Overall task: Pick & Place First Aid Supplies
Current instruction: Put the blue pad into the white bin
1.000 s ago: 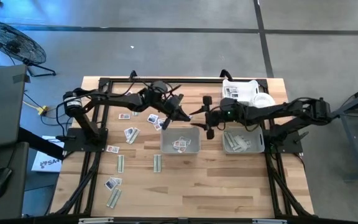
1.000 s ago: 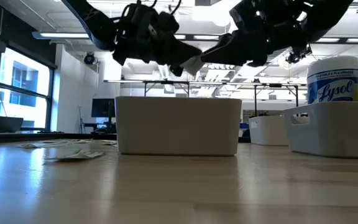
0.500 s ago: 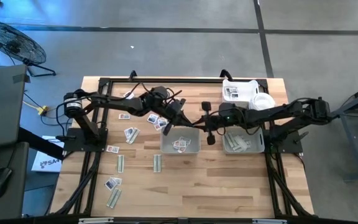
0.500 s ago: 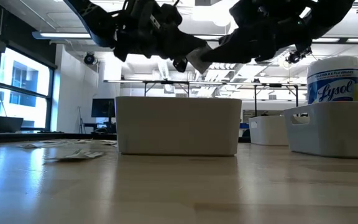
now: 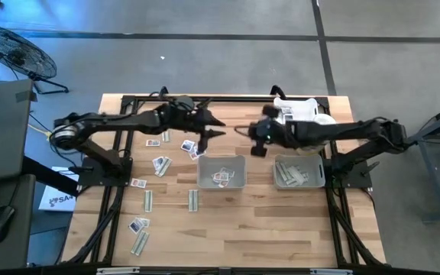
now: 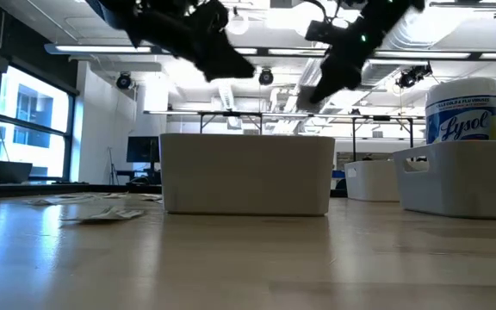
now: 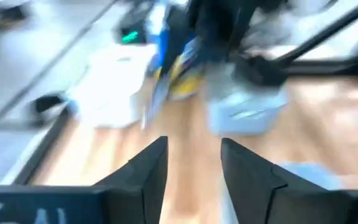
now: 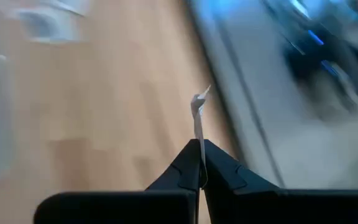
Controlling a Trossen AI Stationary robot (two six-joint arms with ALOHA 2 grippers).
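Packet (image 8: pixel 198 118) pinched edge-on between right tool's (image 8: pixel 201 163) shut fingers, left tool (image 7: pixel 192 163) apart, empty.

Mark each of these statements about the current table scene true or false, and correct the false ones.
1. The right pincer is shut on a thin white packet. True.
2. The left pincer holds a packet. False: its fingers stand apart with nothing between them.
3. The middle grey rectangular tray has packets in it. True.
4. The white round-lidded bottle lies on its side on the bare wooden table. False: it stands upright at the right.
5. Loose packets lie on the table's left part. True.
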